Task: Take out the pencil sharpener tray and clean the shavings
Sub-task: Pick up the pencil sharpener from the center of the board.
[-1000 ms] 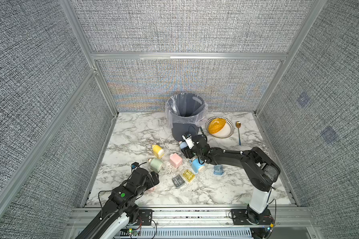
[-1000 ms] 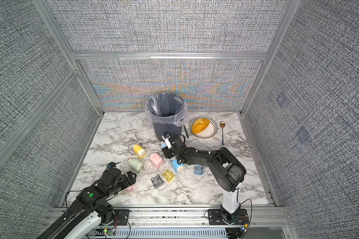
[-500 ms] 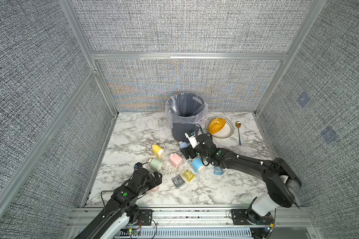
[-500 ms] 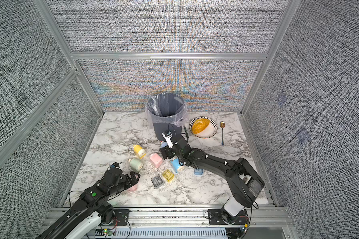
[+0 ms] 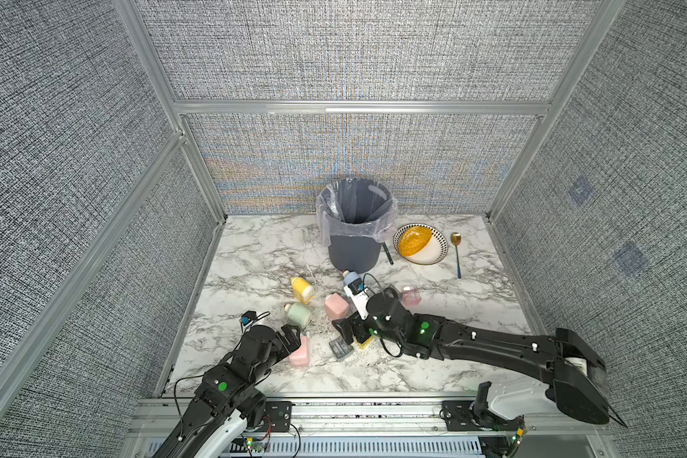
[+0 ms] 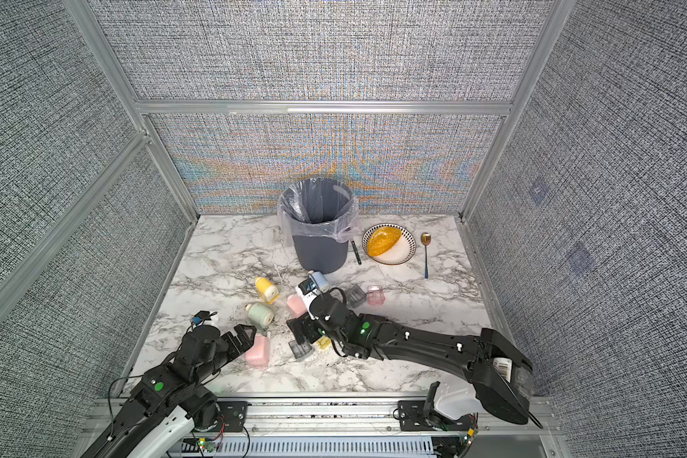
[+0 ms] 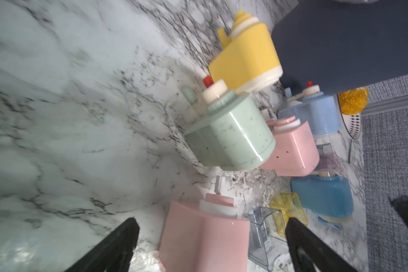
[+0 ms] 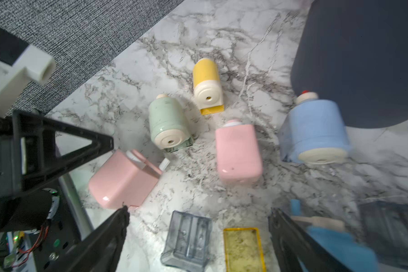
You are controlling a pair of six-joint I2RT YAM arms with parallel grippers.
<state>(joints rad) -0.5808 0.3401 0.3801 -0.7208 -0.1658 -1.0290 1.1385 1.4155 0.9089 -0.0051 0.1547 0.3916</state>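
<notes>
Several small pencil sharpeners lie on the marble table [image 5: 254, 253]. My left gripper [image 7: 212, 226] is open around the front pink sharpener [image 7: 205, 235] [image 5: 300, 353], fingers apart from its sides. My right gripper [image 8: 198, 210] [image 5: 352, 333] is open, low over two pulled-out trays. They are a clear grey tray [image 8: 186, 237] [image 5: 340, 349] and a yellow tray [image 8: 243, 249] [image 5: 363, 341]. Shavings speckle the marble around them.
A lined grey bin [image 5: 354, 238] stands at the back, with a pen [image 5: 387, 253], a plate [image 5: 433, 253] and a spoon [image 5: 457, 253] beside it. Yellow [image 5: 302, 289], green [image 5: 299, 314], pink [image 5: 336, 305] and blue [image 5: 352, 277] sharpeners lie mid-table. A pink tray [image 5: 411, 295] sits to their right.
My right gripper has opened wide and drawn back from beside the bin toward the front, down over the two trays. The left gripper has edged back, leaving more of the pink sharpener in view.
</notes>
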